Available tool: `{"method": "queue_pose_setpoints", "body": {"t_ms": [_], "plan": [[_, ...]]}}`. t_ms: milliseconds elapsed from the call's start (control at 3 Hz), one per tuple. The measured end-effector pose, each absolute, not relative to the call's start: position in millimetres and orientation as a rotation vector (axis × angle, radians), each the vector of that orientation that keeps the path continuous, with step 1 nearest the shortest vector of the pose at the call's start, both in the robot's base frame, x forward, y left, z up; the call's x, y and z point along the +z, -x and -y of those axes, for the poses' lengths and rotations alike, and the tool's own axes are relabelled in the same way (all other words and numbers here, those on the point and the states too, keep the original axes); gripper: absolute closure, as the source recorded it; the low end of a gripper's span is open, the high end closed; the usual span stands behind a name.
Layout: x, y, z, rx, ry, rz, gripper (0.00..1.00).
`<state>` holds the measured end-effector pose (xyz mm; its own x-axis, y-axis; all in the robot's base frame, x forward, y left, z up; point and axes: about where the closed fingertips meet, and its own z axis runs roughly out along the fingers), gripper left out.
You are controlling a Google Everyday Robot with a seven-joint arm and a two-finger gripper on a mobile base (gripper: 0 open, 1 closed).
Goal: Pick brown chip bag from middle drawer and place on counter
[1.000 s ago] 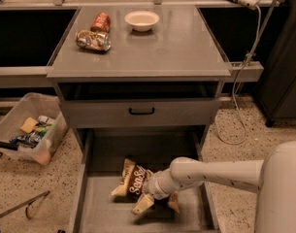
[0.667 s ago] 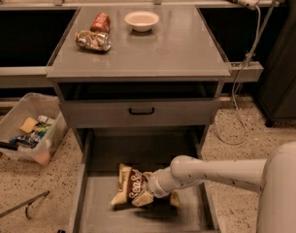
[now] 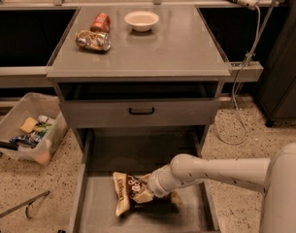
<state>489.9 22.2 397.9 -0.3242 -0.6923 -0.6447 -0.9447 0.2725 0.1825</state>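
Task barely underway: the brown chip bag sits in the middle drawer, near its front and centre, not on the counter above the drawer. Left to do: lift out, carry up, set down. The gripper reaches into the drawer from its right side, tip against the bag's right end. Whether it has clamped the bag, cannot tell — crumpled foil hides the tip.

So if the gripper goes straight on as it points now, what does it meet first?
The brown chip bag: the gripper, in the middle drawer, points to the picture's left and seems against it. Behind the bag comes the drawer's left wall; depth is unclear.
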Motion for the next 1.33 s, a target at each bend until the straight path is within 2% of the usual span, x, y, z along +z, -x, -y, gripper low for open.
{"method": "queue_pose_setpoints", "body": {"t_ms": [333, 667, 1000, 1333], "plan": [[404, -490, -22, 0.766, 1.475, -2.107, 1.0], [478, -486, -25, 0.799, 1.491, -1.995, 1.0], [639, -509, -12, 0.762, 1.467, -1.744, 1.0], [669, -508, 14, 0.774, 1.437, -1.728, 1.0]]}}
